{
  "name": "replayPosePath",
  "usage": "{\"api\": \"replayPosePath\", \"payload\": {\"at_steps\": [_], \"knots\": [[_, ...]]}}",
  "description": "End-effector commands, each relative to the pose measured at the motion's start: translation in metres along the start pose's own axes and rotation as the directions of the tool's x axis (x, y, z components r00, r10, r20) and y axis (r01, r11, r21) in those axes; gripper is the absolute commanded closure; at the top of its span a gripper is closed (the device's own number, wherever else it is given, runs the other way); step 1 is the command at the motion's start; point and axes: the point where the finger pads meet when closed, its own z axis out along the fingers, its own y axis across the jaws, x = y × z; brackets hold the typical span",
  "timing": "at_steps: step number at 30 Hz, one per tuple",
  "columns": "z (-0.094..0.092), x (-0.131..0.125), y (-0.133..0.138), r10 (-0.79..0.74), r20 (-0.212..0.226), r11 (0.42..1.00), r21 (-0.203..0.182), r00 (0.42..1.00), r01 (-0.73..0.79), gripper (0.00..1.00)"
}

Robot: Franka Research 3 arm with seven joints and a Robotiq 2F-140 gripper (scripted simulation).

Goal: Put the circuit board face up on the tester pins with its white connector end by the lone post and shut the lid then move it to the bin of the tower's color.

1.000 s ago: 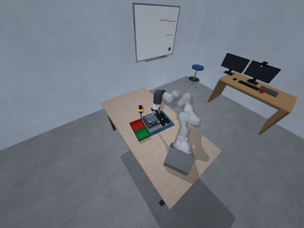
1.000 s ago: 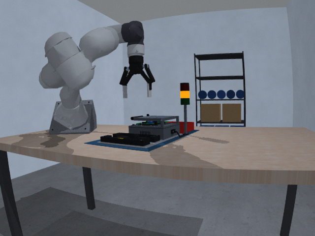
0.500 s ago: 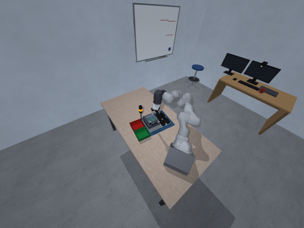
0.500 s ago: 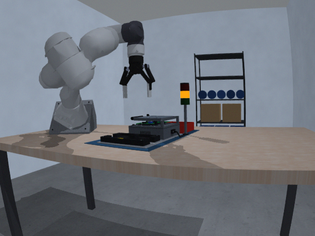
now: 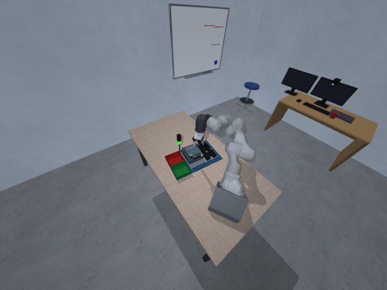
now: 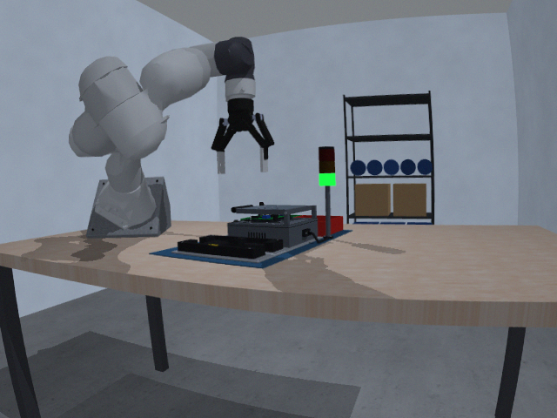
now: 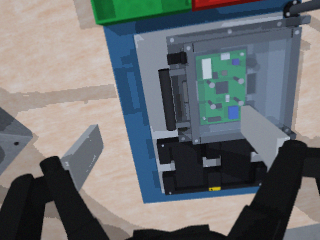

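The green circuit board (image 7: 221, 87) (image 5: 193, 151) lies face up in the grey tester (image 7: 150, 75) (image 6: 265, 232), under the clear lid (image 6: 274, 208), which lies down and level. The lid's black handle (image 7: 166, 100) runs along the tester's edge, with a small black block (image 7: 176, 58) at its far end. The signal tower (image 6: 326, 179) (image 5: 179, 142) beside the tester shows green. My gripper (image 6: 241, 167) (image 5: 197, 144) (image 7: 169, 127) is open and empty, hanging high above the tester. The black tray (image 7: 210, 170) (image 6: 229, 246) has both pockets empty.
A green bin (image 5: 181, 170) (image 7: 140, 9) and a red bin (image 5: 173, 158) (image 7: 225, 3) (image 6: 332, 220) stand side by side past the tester. Tester and tray sit on a blue mat (image 7: 125, 100) (image 6: 251, 263) on the wooden table (image 6: 405, 270). The arm's base (image 6: 128, 211) stands at the left.
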Motion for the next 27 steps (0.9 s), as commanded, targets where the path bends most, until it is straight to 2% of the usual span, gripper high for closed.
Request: {"api": "replayPosePath", "payload": {"at_steps": [1, 3, 4, 27], "knots": [[-0.0006, -0.0009, 0.0003, 0.005, 0.002, 1.0, 0.0, 1.0, -0.005, 0.0], [-0.0006, -0.0009, 0.0003, 0.005, 0.002, 1.0, 0.0, 1.0, -0.005, 0.0], [-0.0006, -0.0009, 0.0003, 0.005, 0.002, 1.0, 0.0, 1.0, -0.005, 1.0], [-0.0006, -0.0009, 0.0003, 0.005, 0.002, 1.0, 0.0, 1.0, -0.005, 1.0]]}}
